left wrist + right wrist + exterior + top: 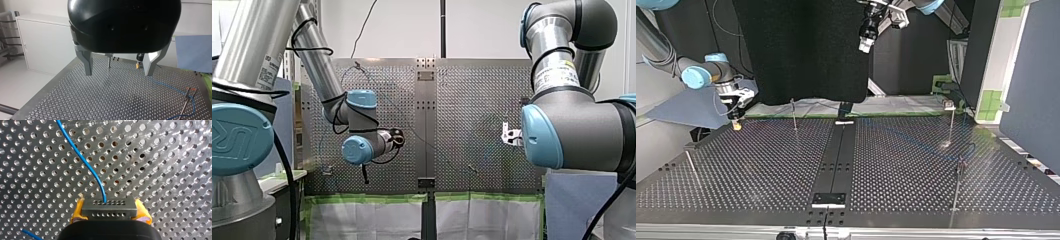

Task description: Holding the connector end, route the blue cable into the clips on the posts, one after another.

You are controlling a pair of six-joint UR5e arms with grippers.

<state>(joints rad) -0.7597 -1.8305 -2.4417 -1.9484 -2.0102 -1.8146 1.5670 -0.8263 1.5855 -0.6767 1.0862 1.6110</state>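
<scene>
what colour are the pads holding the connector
The pads are yellow, against the dark grey connector; clearest in the right wrist view.

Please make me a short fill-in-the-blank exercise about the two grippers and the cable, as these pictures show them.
My right gripper is shut on the dark connector with ____ pads.
The cable leaving the connector is ____.
My left gripper hangs ____ above the table, holding nothing.
Missing words: yellow, blue, open.

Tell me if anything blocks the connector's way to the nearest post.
Nothing visible does. In the top view, only open table lies between my right gripper, shut on the connector, and the nearest post.
</scene>
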